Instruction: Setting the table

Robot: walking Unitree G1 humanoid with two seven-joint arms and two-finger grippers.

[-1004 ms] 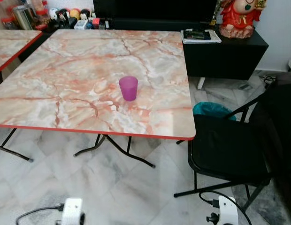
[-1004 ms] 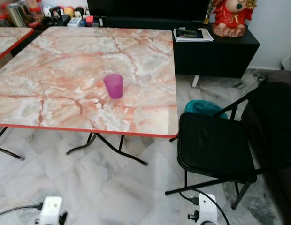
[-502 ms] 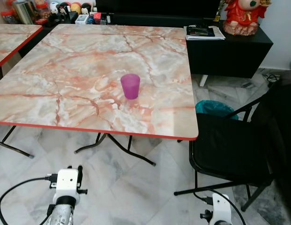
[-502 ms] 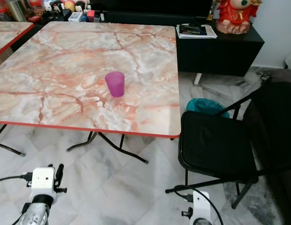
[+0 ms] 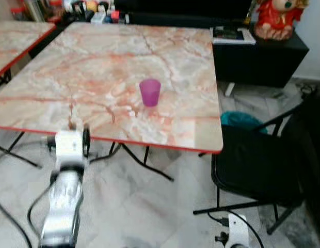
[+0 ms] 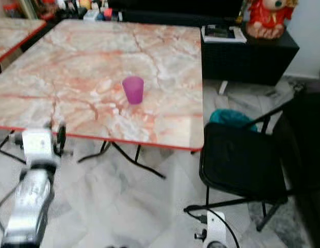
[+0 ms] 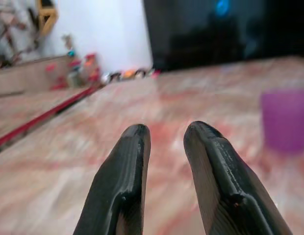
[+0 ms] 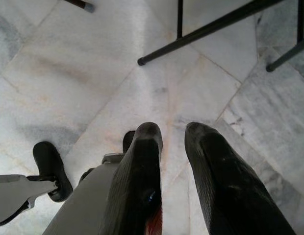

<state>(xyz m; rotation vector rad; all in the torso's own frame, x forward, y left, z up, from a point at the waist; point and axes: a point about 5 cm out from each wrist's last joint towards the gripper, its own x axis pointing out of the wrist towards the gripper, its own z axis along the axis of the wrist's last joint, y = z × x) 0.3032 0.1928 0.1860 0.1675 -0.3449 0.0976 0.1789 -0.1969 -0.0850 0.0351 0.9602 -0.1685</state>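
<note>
Standing upright near the middle of our marble-patterned, red-edged table (image 5: 57,77), the translucent purple cup (image 5: 149,92) sits ahead and to the right of our left gripper (image 7: 164,134), well apart from it. That gripper hovers at the table's near edge, its glossy black fingers (image 7: 123,186) slightly apart and holding nothing. Our right gripper (image 8: 169,134) hangs over the pale marble floor tiles (image 8: 59,58), fingers narrowly parted, beside a black folding chair (image 5: 253,165).
</note>
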